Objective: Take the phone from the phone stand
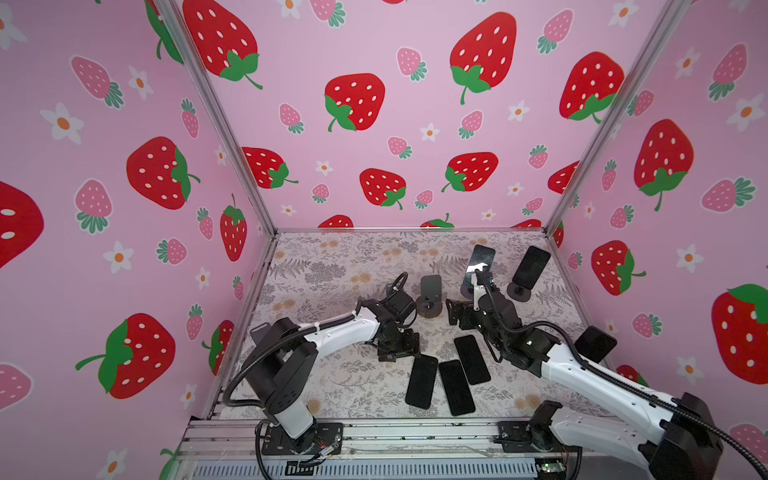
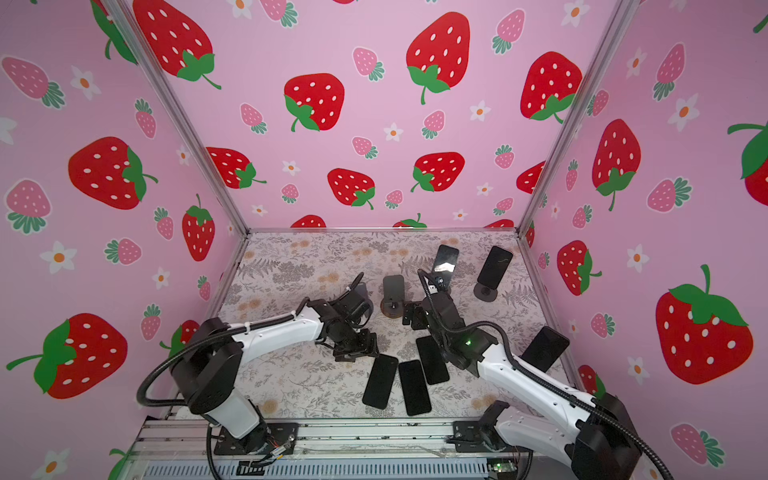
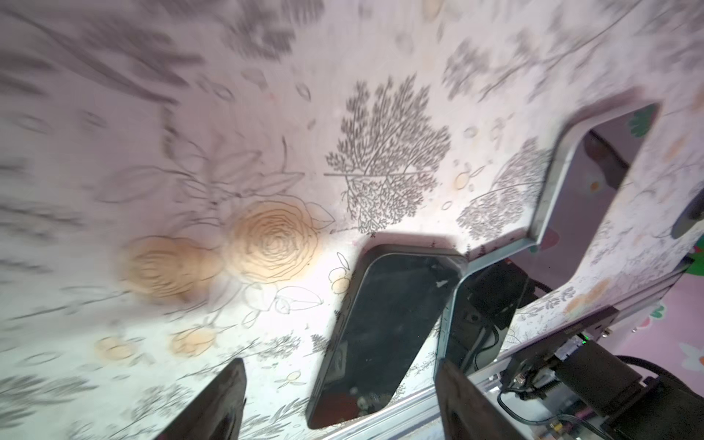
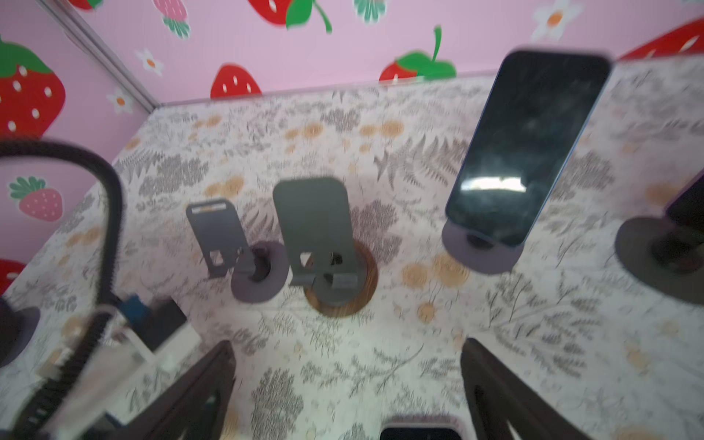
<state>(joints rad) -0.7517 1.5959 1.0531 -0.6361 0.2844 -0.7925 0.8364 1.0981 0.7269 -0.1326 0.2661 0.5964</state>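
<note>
Right hand (image 4: 346, 344) spread and empty, near the phone (image 4: 529, 144) on its phone stand (image 4: 482, 255); left hand (image 3: 339, 364) spread above a flat phone (image 3: 381, 331).

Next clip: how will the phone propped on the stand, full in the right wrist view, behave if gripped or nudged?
The phone looks a rigid slab, so probably lifts without flexing. Its glossy screen shows glare, so a grip may slip. It leans well above a small round stand base, so a sideways push could tip both.
</note>
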